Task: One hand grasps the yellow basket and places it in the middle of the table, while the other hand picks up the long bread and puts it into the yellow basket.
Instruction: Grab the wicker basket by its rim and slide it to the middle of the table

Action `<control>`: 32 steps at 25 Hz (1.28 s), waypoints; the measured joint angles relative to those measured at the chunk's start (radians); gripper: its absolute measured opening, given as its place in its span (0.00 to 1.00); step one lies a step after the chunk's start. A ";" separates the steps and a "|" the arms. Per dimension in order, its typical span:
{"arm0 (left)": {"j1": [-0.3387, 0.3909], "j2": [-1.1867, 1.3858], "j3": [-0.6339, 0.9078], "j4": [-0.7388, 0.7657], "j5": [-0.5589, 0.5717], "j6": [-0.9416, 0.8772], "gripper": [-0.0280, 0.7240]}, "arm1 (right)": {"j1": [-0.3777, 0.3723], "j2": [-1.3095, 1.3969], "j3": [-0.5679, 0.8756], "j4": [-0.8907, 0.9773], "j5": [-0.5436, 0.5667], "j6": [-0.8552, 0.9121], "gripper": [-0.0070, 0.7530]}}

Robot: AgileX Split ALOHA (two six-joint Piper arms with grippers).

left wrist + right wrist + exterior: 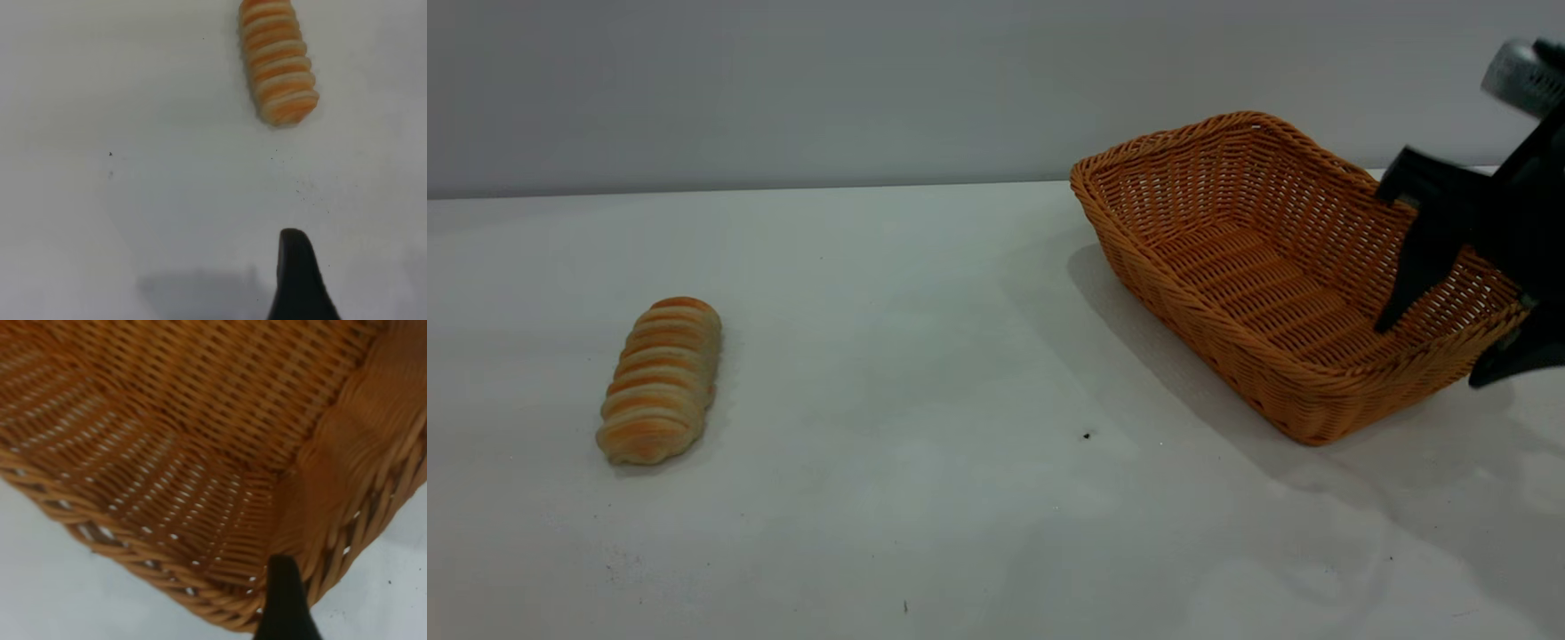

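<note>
The yellow basket [1254,267] stands on the white table [925,356] at the right. My right gripper [1430,356] is open astride its right-hand wall, one black finger inside the basket and one outside, near a corner. The right wrist view shows the basket's woven inside [167,440] and one finger [283,600] at its rim. The long bread [660,380], striped orange and cream, lies alone at the left. It also shows in the left wrist view [277,60], well ahead of one black finger [300,280] of my left gripper, which hangs above bare table.
A grey wall runs behind the table's far edge [738,188]. A few dark specks [1087,436] dot the table between the bread and the basket.
</note>
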 joint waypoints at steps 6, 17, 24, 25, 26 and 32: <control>0.000 0.000 0.000 0.000 -0.019 0.000 0.72 | 0.000 0.041 -0.001 0.010 -0.062 0.001 0.78; 0.000 0.000 0.000 0.000 -0.023 0.000 0.72 | 0.000 0.126 -0.006 0.037 -0.148 0.001 0.56; 0.000 0.000 0.000 0.000 -0.023 0.000 0.72 | 0.000 0.142 -0.015 0.037 -0.193 -0.024 0.15; 0.000 0.000 0.000 0.001 -0.023 0.000 0.72 | 0.000 0.143 -0.016 0.035 -0.193 -0.043 0.15; 0.000 0.000 0.000 0.001 -0.023 0.001 0.72 | 0.000 0.143 -0.019 0.040 -0.190 -0.046 0.15; 0.000 0.000 0.000 0.001 -0.023 0.001 0.72 | 0.000 0.156 -0.119 0.045 -0.046 -0.127 0.15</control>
